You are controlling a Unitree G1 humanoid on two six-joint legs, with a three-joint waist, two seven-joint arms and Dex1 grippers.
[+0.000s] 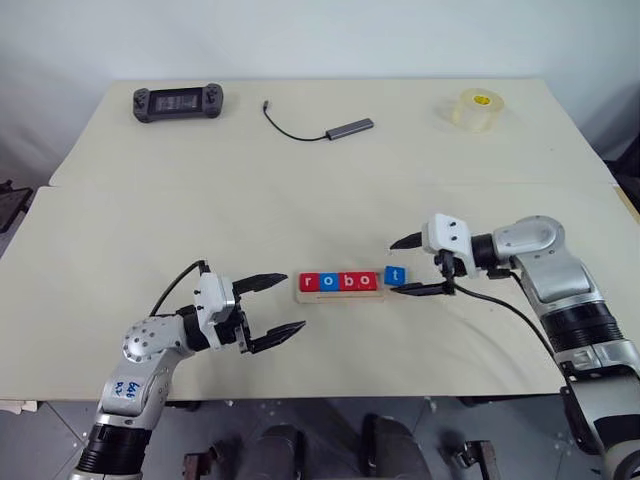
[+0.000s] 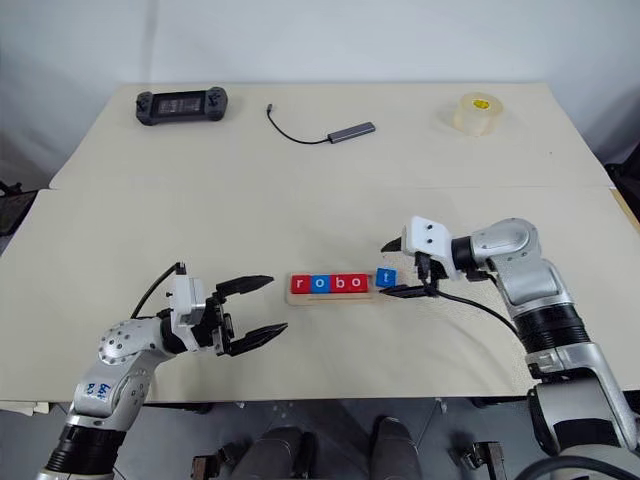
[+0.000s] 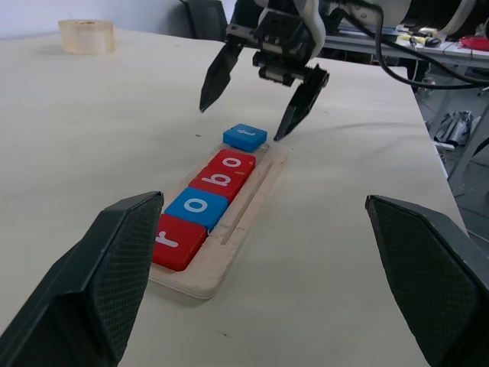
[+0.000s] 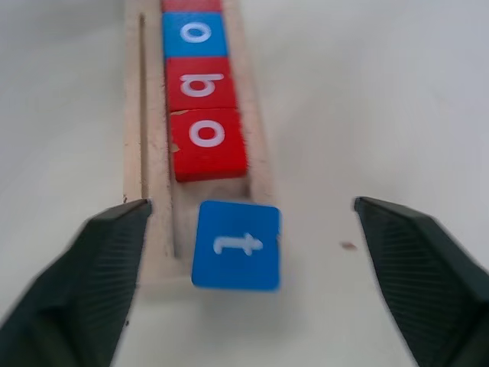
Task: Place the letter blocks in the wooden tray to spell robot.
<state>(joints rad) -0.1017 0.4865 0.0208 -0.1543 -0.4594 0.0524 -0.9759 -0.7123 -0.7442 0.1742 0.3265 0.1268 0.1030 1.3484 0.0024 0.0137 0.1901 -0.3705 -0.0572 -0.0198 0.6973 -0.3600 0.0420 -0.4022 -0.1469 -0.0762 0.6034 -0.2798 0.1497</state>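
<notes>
The wooden tray [image 1: 340, 296] lies near the table's front edge. In it sit, left to right, a red r [image 1: 308, 282], a blue o [image 1: 326, 282], a red b [image 1: 345, 282] and a red o [image 1: 365, 282]. The blue t block [image 4: 235, 245] lies askew at the tray's right end, overhanging its rim, with a gap to the red o. My right gripper [image 1: 393, 267] is open, its fingers on either side of the t block and apart from it. My left gripper [image 1: 294, 301] is open and empty just left of the tray.
At the far side of the table are a black game controller [image 1: 178, 102], a grey USB hub with its cable [image 1: 348, 127] and a roll of clear tape [image 1: 474, 110]. A seam between two tabletops runs across the width of the table.
</notes>
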